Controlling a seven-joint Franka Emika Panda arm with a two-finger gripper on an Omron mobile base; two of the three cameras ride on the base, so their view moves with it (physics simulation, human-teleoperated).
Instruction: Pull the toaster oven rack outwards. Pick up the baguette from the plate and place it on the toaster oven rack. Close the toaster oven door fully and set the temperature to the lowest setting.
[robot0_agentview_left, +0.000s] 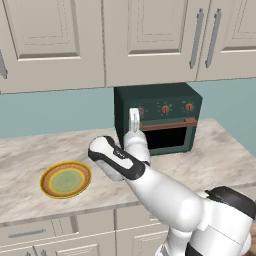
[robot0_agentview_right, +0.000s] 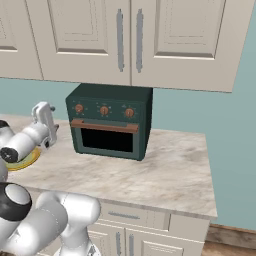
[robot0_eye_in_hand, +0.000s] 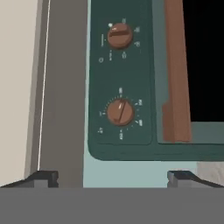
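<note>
Near counter edge: plate (robot0_agentview_left: 65, 179) bare, baguette not visible. Gripper (robot0_eye_in_hand: 113, 177) spread wide, holding nothing, raised facing the left knobs (robot0_eye_in_hand: 120, 112) of the toaster oven (robot0_agentview_right: 111, 125). Toaster oven door (robot0_agentview_right: 106, 137) shut. Open counter (robot0_agentview_right: 165, 175) right of the oven.

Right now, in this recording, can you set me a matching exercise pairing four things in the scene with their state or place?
Things:
1. oven door
2. plate
3. end effector
4. knobs

States:
A. bare, on the counter left of the oven
B. shut, handle along its top
C. in a row across the upper front
D. open, raised near the oven's left knob

Pairs: 1-B, 2-A, 3-D, 4-C
</note>
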